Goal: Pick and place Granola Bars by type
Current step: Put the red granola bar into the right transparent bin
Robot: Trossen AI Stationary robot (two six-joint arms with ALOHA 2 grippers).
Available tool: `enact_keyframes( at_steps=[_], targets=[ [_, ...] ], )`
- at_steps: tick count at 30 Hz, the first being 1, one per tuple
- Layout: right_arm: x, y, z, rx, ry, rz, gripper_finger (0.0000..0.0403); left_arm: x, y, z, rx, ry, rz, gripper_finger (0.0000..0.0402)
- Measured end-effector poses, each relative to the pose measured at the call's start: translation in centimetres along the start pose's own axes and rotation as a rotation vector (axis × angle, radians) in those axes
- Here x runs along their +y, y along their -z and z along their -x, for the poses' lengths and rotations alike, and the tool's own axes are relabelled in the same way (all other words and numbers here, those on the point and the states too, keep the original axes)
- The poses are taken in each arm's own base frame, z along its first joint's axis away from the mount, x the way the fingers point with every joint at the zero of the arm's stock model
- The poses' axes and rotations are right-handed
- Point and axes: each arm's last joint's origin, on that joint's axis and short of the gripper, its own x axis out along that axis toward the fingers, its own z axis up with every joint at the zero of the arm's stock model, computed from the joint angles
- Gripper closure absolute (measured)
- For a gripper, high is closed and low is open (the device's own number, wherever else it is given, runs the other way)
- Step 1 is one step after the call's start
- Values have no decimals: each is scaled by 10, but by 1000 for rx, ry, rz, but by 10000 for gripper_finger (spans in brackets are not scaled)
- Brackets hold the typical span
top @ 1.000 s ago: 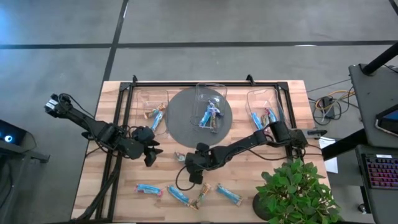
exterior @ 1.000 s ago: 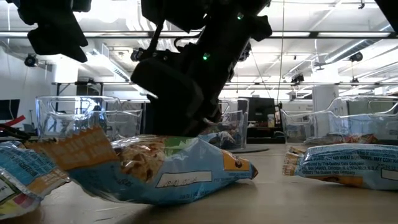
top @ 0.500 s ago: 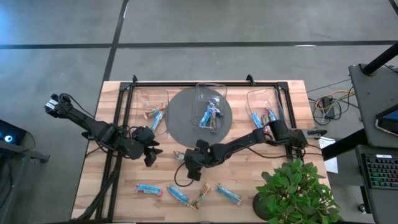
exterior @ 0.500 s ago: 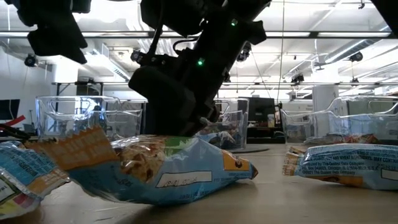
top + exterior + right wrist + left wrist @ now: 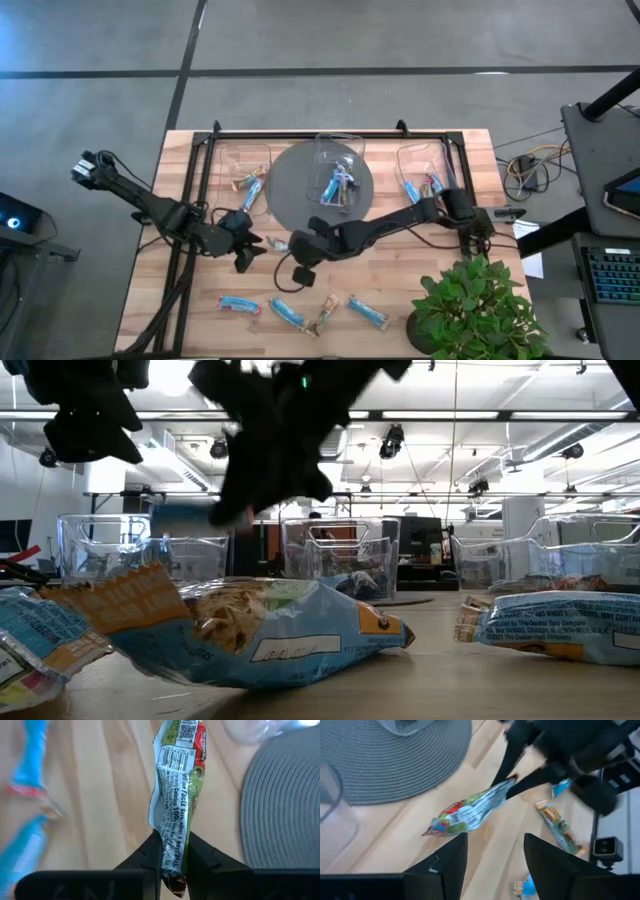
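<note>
My right gripper (image 5: 172, 870) is shut on a granola bar (image 5: 175, 795) in a green, red and white wrapper, in front of the grey round mat (image 5: 300, 190). In the left wrist view this bar (image 5: 470, 812) slopes down from the right gripper (image 5: 515, 777). My left gripper (image 5: 495, 860) is open, just to the table's left of the bar (image 5: 277, 243), touching nothing. Three blue bars (image 5: 238, 304) (image 5: 287, 313) (image 5: 368, 312) and a tan one (image 5: 325, 315) lie flat near the table's near edge. More bars lie in the clear bins. My right gripper pinches the bar between its two fingers at one end (image 5: 172, 855), across the wrapper's width. The fingers come from the table's right, slanting down. The bar sticks out past the fingertips toward the table's left, tilted, and looks lifted off the wood.
Three clear bins stand along the far side: left (image 5: 245, 170), middle (image 5: 338, 165) on the grey mat, right (image 5: 425, 175). A potted plant (image 5: 470, 310) fills the near right corner. A black frame rail (image 5: 195, 200) runs along the table's left and far sides.
My right gripper has moved toward the table's left and far edge and has risen, passing up out of the low view's middle. The green-and-red bar has gone with it, a little to the left of where it lay.
</note>
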Motion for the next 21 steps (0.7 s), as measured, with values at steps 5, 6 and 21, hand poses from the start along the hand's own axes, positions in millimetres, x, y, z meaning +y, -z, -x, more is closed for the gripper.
enact_keyframes(
  at_steps=[5,6,21],
  targets=[
    [-6,-18,17,2,-54,-17,362,-4,-6,7,-24,33,-44,225],
    [-7,-20,21,1,-57,-14,362,-4,-7,9,-33,40,-43,225],
    [-20,-46,121,-22,-187,106,362,-12,-30,40,-322,127,-383,225]
  ],
)
